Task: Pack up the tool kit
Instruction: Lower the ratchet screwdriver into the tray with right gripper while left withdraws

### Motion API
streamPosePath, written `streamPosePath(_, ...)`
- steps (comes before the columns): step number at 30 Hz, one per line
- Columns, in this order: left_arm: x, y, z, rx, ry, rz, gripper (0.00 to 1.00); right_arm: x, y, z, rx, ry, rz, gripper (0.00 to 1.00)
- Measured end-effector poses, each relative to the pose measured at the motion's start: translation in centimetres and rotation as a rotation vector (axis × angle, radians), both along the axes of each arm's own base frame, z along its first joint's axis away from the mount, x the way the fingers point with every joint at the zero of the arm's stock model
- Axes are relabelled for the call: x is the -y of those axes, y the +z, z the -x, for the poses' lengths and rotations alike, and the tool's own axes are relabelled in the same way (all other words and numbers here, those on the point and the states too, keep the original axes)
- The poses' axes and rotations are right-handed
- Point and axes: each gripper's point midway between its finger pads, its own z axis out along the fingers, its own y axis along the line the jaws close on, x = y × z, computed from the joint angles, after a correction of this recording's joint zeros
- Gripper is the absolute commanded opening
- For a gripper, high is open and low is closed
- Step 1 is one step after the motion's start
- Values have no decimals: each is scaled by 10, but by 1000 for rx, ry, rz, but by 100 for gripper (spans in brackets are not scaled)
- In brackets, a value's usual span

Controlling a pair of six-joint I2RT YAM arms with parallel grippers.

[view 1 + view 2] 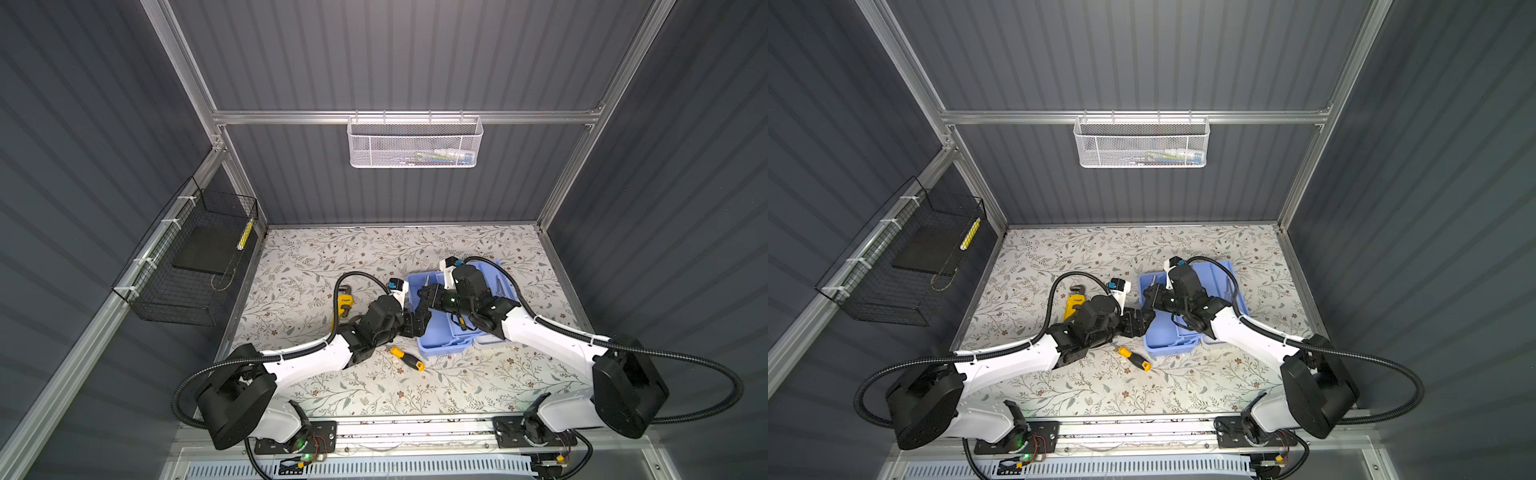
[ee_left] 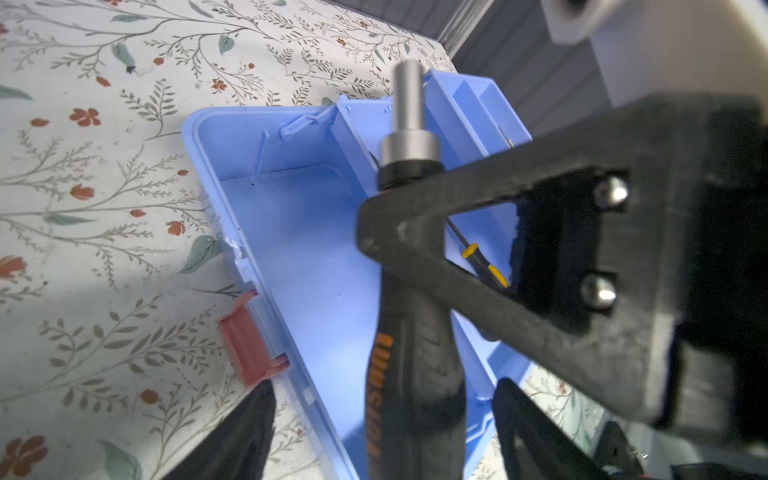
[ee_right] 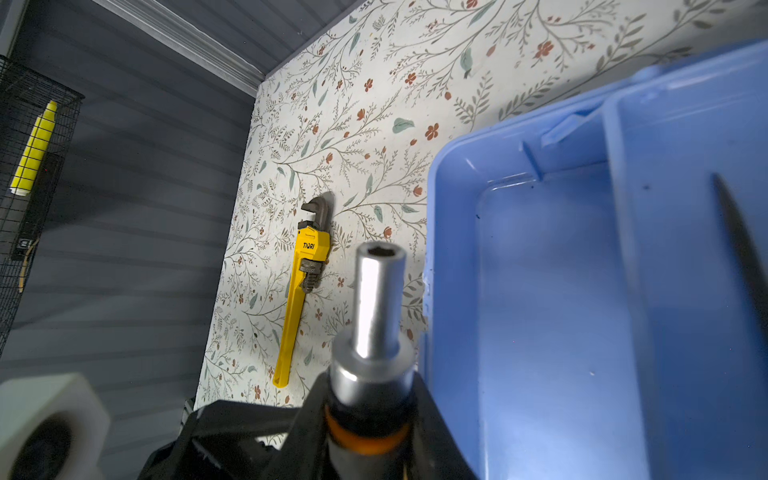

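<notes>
The right claw grips the black screwdriver over the blue box. At the box's eight o'clock, the left claw is spread wide.

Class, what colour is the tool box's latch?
Pinkish red; the latch shows best in the left wrist view.

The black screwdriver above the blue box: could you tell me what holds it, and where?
The right gripper holds the screwdriver at the top of its handle, just under the silver socket. The left gripper stands open around the handle's butt.
</notes>
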Motion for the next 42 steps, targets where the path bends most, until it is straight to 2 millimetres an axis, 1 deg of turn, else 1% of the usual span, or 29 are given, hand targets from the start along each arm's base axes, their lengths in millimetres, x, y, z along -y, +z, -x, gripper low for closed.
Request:
streamPosePath(2,-9,7,-1,23,36,0,100,10,8,3,17,-7,16,10)
streamPosePath(5,-22,20,-5,60,90,-2,100,26,21,6,46,-21,44,10)
streamPosePath(7,-30,21,-7,69,123,-24,100,40,28,8,59,-33,75,10)
streamPosePath(11,-44,5,-9,49,171,-109,100,65,41,10,85,-57,159,9)
streamPosePath(15,-49,-7,-10,29,187,-160,100,93,50,10,103,-88,255,10)
streamPosePath(17,-50,-12,-10,21,189,-176,100,108,51,9,103,-104,314,9)
streamPosePath(20,-50,-15,-10,13,189,-189,100,129,46,8,86,-120,404,9)
streamPosePath(23,-52,-17,-10,10,193,-200,100,144,41,4,70,-127,488,10)
streamPosePath(29,-55,-19,-10,5,201,-217,100,158,28,-9,39,-103,631,9)
streamPosePath(37,-58,-22,-9,1,208,-233,100,163,14,-24,14,-55,752,10)
streamPosePath(42,-58,-22,-9,1,210,-235,100,164,5,-26,-7,-26,794,11)
